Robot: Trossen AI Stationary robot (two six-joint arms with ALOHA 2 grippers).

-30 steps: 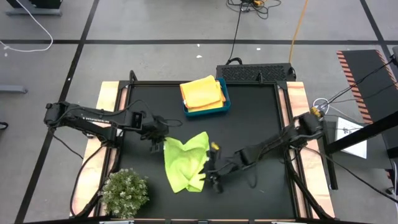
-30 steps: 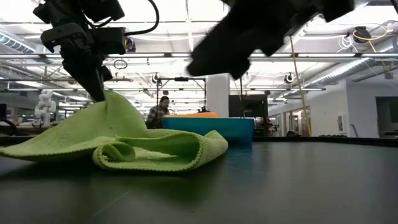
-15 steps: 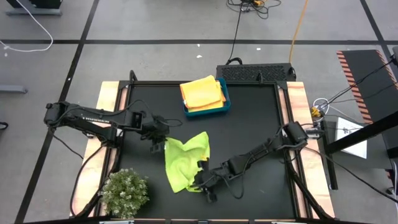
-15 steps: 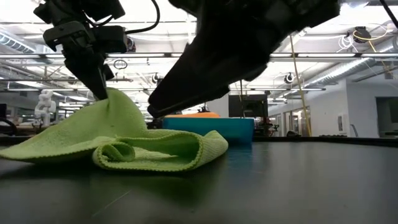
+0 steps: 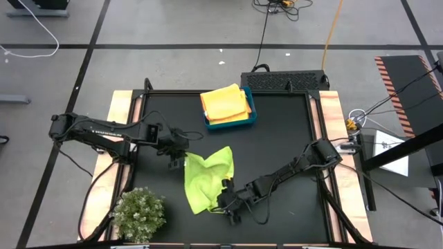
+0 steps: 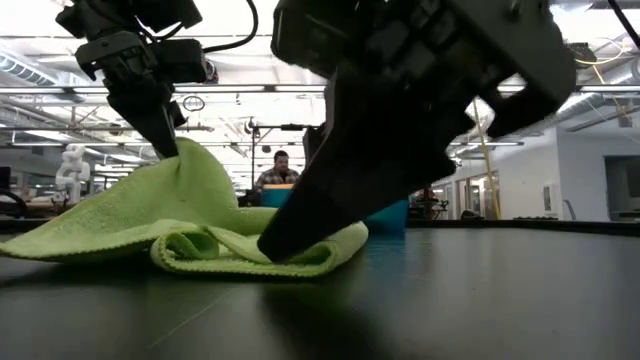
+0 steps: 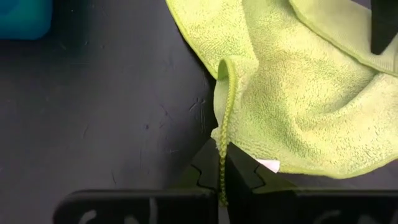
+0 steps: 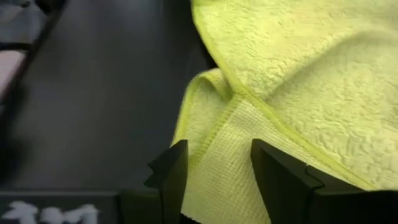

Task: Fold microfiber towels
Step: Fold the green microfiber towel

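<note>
A lime green microfiber towel (image 5: pixel 208 181) lies rumpled on the black table, left of centre, with its near edge rolled into a loose fold (image 6: pixel 250 250). My left gripper (image 5: pixel 178 160) is shut on the towel's far left corner and holds it up as a peak (image 6: pixel 180 165). My right gripper (image 5: pixel 225 202) is low at the towel's near right corner, fingers open, with the stitched corner (image 8: pixel 214 134) showing between them. Yellow and orange towels (image 5: pixel 225 102) lie stacked in the blue bin (image 5: pixel 250 111) at the far edge. My left gripper pinches the towel's stitched edge (image 7: pixel 222 146) at the far left corner between its two fingers, slanting down from the table's left side. That corner is lifted; the rest of the towel slopes down from it and lies on the table. My right gripper's open fingers (image 8: pixel 171 168) stand on either side of the near right corner; whether they touch the cloth I cannot tell.
A small bushy green plant (image 5: pixel 138 214) stands at the near left corner, close to the towel. The blue bin (image 6: pixel 395 212) is behind the towel. A person (image 6: pixel 280 170) sits in the room beyond. Bare black table (image 5: pixel 291 138) lies to the right.
My right gripper has come down and moved toward the table's left and near edges, from beside the towel's right side to its near right corner. My left gripper has kept the far left corner raised, and the towel has stayed in place.
</note>
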